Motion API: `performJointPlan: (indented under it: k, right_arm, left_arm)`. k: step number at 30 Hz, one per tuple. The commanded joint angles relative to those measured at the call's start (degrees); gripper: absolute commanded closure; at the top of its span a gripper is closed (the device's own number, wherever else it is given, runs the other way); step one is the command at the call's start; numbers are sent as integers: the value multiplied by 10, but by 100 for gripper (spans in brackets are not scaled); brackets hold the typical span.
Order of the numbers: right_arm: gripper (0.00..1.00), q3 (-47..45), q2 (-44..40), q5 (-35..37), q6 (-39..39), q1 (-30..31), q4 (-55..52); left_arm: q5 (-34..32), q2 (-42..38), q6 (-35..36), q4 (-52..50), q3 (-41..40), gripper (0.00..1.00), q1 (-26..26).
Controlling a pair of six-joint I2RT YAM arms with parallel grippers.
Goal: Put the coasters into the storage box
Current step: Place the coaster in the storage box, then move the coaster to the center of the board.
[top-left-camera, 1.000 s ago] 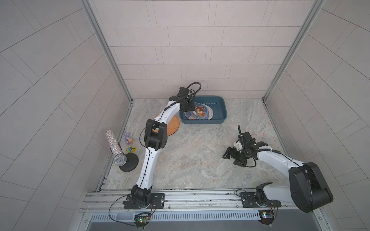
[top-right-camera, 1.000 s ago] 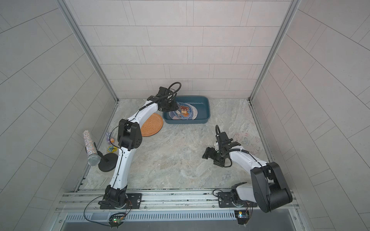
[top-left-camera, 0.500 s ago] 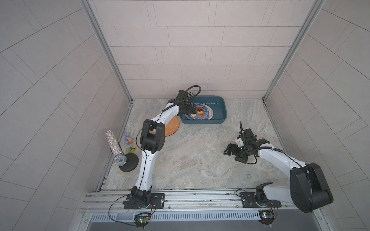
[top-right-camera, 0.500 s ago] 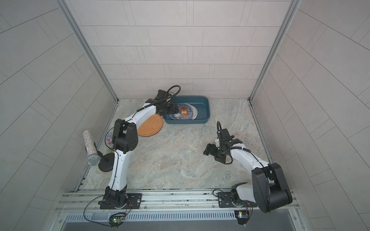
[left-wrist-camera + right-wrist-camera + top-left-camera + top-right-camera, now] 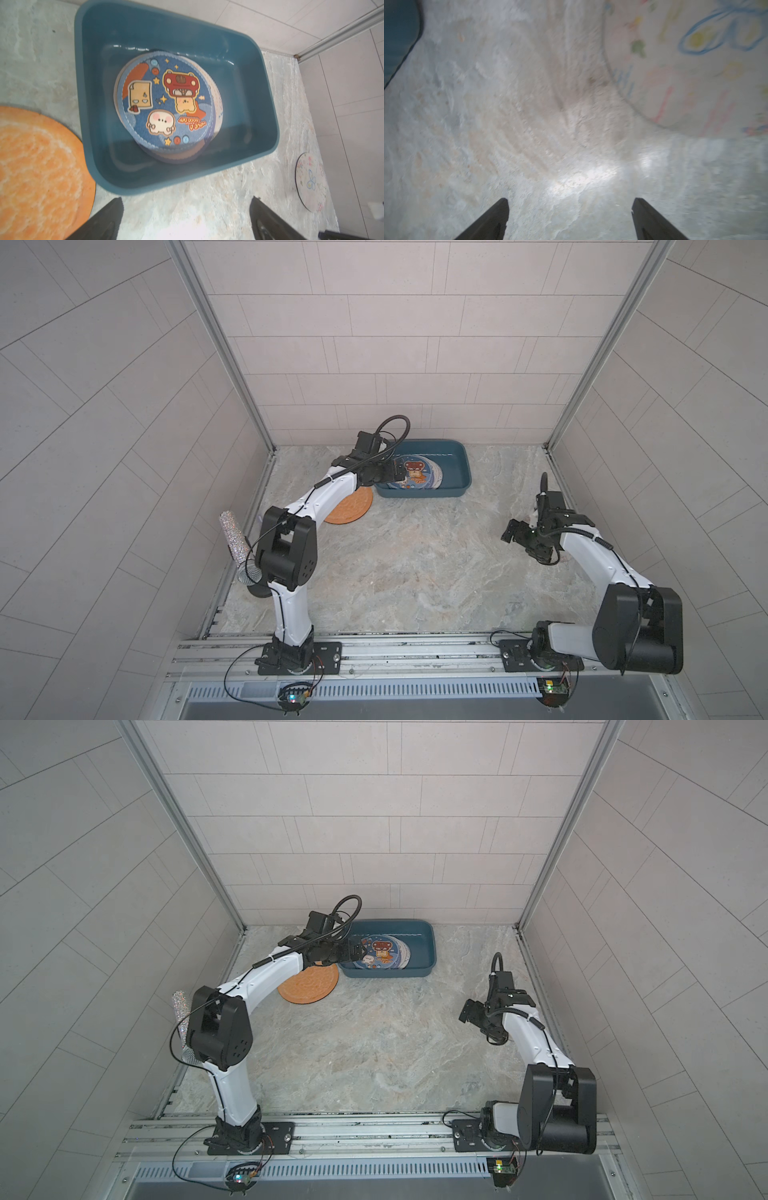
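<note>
Hangs left jaws wide and empty at the edge of the storage box (image 5: 455, 466), with a stack of coasters (image 5: 166, 101) inside, navy cartoon print on top. Shows an orange coaster (image 5: 309, 986) flat on the surface (image 5: 415, 564) just beside the box. Holds right jaws wide, empty, near a pale coaster (image 5: 685, 72).

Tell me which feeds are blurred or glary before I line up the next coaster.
Right wrist view: motion-blurred throughout, the pale coaster smeared, a glare patch on the table. Left wrist view: navy coaster in the storage box sharp, orange coaster softer. Both top views: sharp, evenly lit.
</note>
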Motion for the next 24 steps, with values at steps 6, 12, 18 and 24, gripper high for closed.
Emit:
performJointPlan:
  k: [6,12,18,24]
  right_arm:
    - [0,55,41,140,-26,-90,-23]
    - [0,118,135,167,-33,-137,-16]
    - [0,163,203,165,-33,-172,9]
    - [0,196,270,132,-48,-211,16]
  left_arm:
    - [32,-72,-28,30,-82,0,-4]
    - [45,-94,-36,30,-111,0,-8]
    - [50,-110,-35,27,-122,0,-9]
    - [50,-120,-34,25,-134,0,-9]
